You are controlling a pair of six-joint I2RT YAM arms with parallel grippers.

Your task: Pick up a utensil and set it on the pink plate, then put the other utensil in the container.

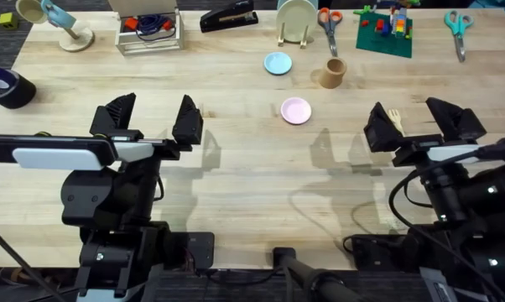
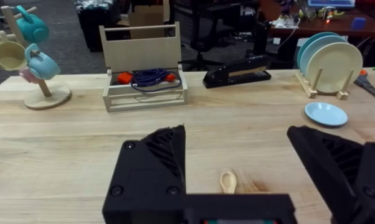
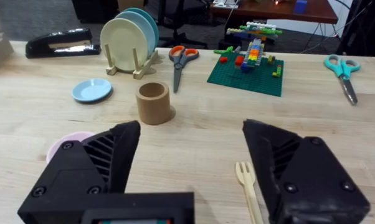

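Observation:
The pink plate [image 1: 296, 110] [image 3: 66, 144] lies at the table's middle. The tan container [image 1: 334, 73] [image 3: 153, 102] stands upright behind it to the right. My left gripper [image 1: 152, 117] [image 2: 236, 143] hovers open over the left half of the table. In the left wrist view the rounded end of a pale wooden utensil [image 2: 228, 182] shows on the table between the jaws. My right gripper [image 1: 416, 117] [image 3: 192, 130] is open too. The wooden fork [image 1: 394, 117] [image 3: 246, 183] lies flat on the table, tines pointing away, close to one of its fingers. Neither gripper holds anything.
A light blue plate [image 1: 278, 63] lies left of the container. Along the back edge stand a mug tree [image 1: 59, 25], a box of cables [image 1: 149, 29], a stapler [image 1: 229, 17], a plate rack [image 1: 296, 21], scissors [image 1: 328, 23] and a green brick baseplate [image 1: 385, 32]. A tape roll [image 1: 5, 84] sits far left.

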